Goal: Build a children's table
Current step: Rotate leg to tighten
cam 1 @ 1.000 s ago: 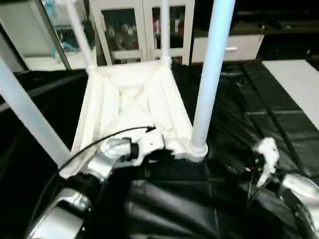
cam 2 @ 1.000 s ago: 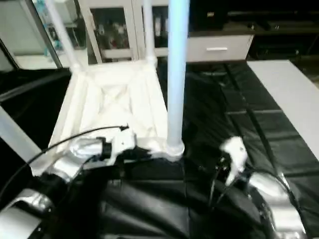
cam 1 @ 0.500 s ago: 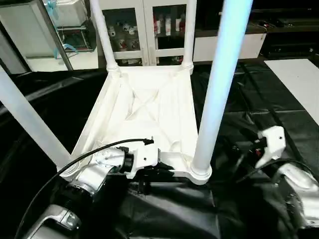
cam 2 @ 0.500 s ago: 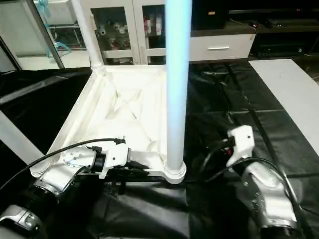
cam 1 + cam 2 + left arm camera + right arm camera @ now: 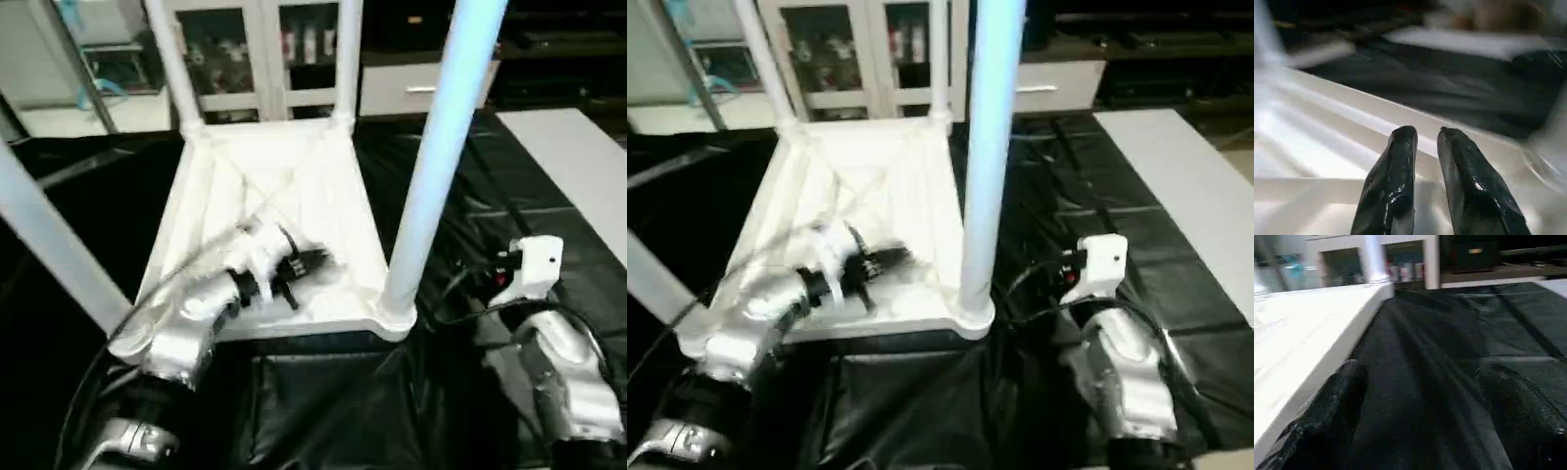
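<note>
Tabletop (image 5: 294,196) upside down, legs (image 5: 436,157) skyward; left hand (image 5: 1426,147) slightly parted, right hand (image 5: 1420,421) spread

Two black fingers (image 5: 1391,191) of left gripper (image 5: 1426,134), tips narrowly apart, nothing between them. Poised over white ribbed underside of tabletop (image 5: 1312,147). Beyond tabletop's far rim, black table cover (image 5: 1415,83). Blurred white leg (image 5: 1555,132) rising at tabletop's edge. Pale, blurred shapes farther off, not identifiable.
</note>
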